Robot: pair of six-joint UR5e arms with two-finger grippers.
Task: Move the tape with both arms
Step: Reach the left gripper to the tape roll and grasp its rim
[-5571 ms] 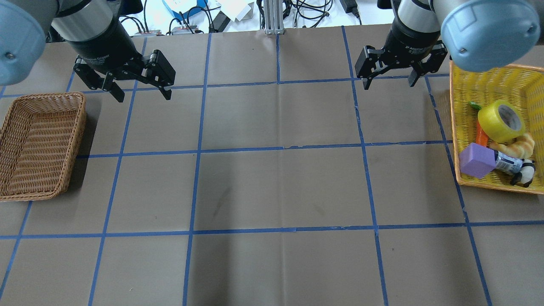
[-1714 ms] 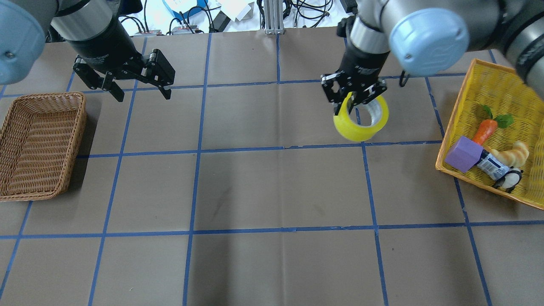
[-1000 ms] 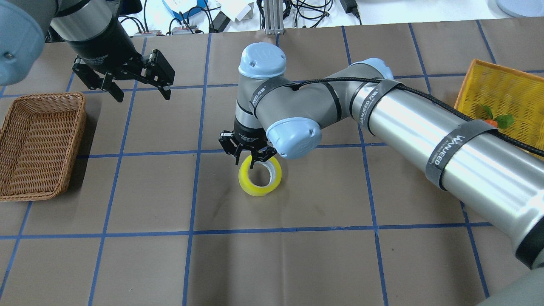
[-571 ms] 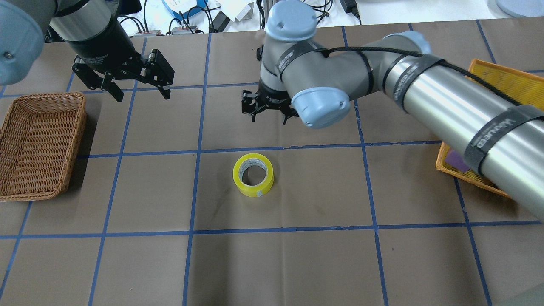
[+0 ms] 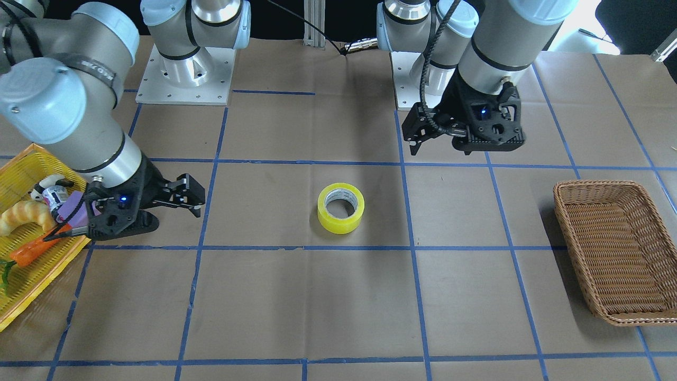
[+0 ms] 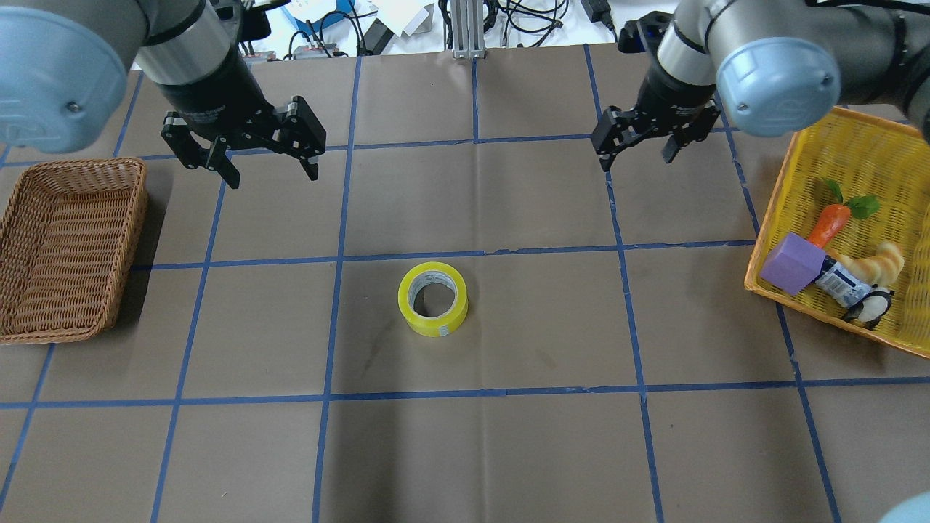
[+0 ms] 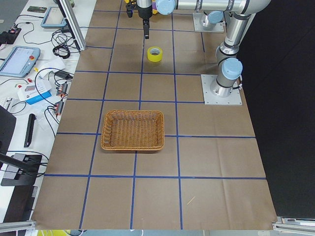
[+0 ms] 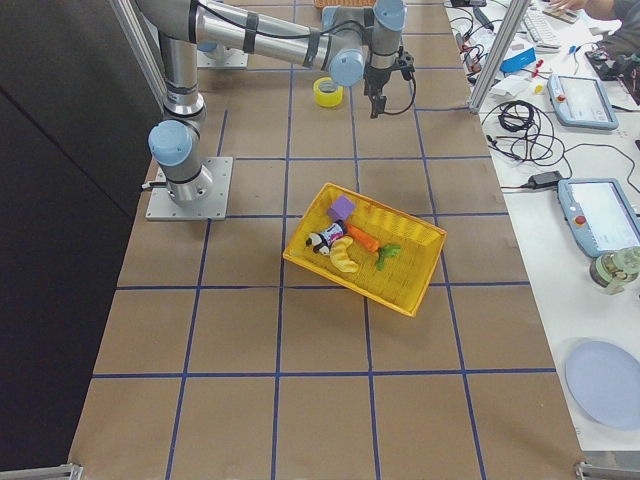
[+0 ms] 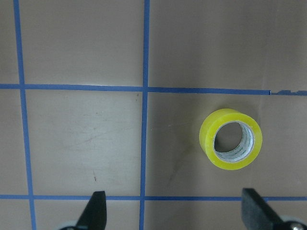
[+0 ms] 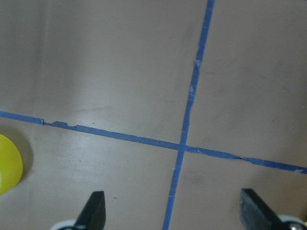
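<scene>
The yellow tape [image 6: 433, 298] lies flat on the brown table in the centre square, hole up, held by nothing. It also shows in the front view [image 5: 341, 208], the left wrist view [image 9: 231, 145] and at the left edge of the right wrist view [image 10: 7, 165]. My left gripper [image 6: 272, 174] is open and empty, above the table to the back left of the tape. My right gripper [image 6: 636, 160] is open and empty, to the back right of the tape. Both wrist views show spread fingertips [image 9: 96, 213] [image 10: 252, 208] with nothing between them.
A brown wicker basket [image 6: 136, 211] sits at the table's left edge. A yellow basket [image 6: 857, 156] at the right edge holds a purple block [image 6: 790, 263], a carrot [image 6: 825, 225] and other small toys. Blue tape lines grid the table.
My right gripper took the tape out of the yellow basket, carried it to the table's centre, let it go and drew back to the right. My left gripper shifted slightly right.
</scene>
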